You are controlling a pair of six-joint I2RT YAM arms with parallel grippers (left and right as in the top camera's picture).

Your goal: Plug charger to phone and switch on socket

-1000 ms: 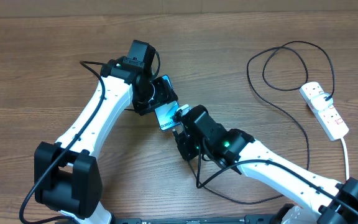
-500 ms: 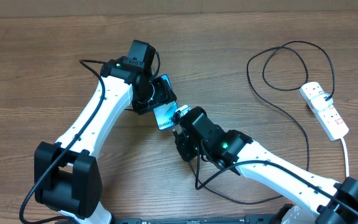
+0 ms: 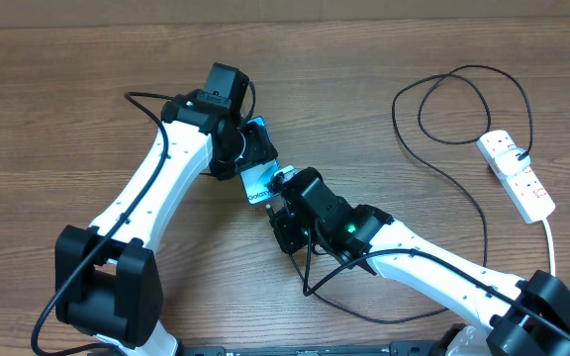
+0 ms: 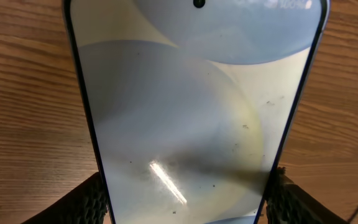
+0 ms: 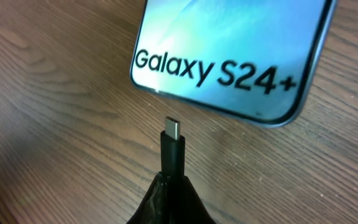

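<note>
Our right arm (image 3: 433,265) has slid a bit to the left, closer to the phone (image 3: 258,179).

From above, our left gripper (image 3: 246,158) reaches in from the upper left with its arm bent and is closed on the phone near the middle of the table (image 3: 67,109). Our right gripper (image 3: 283,194) comes in from the lower right and points up at the phone's near end. The charger (image 3: 460,99) loops across the right side to the socket (image 3: 519,176) by the right edge. On the left wrist camera, we see two black fingers (image 4: 93,202) squeezing the phone's long sides. On the right wrist camera, our right gripper pinches the black plug (image 5: 173,158), and its silver tip (image 5: 174,129) sits just short of the "Galaxy S24+" end, close but not touching.
</note>
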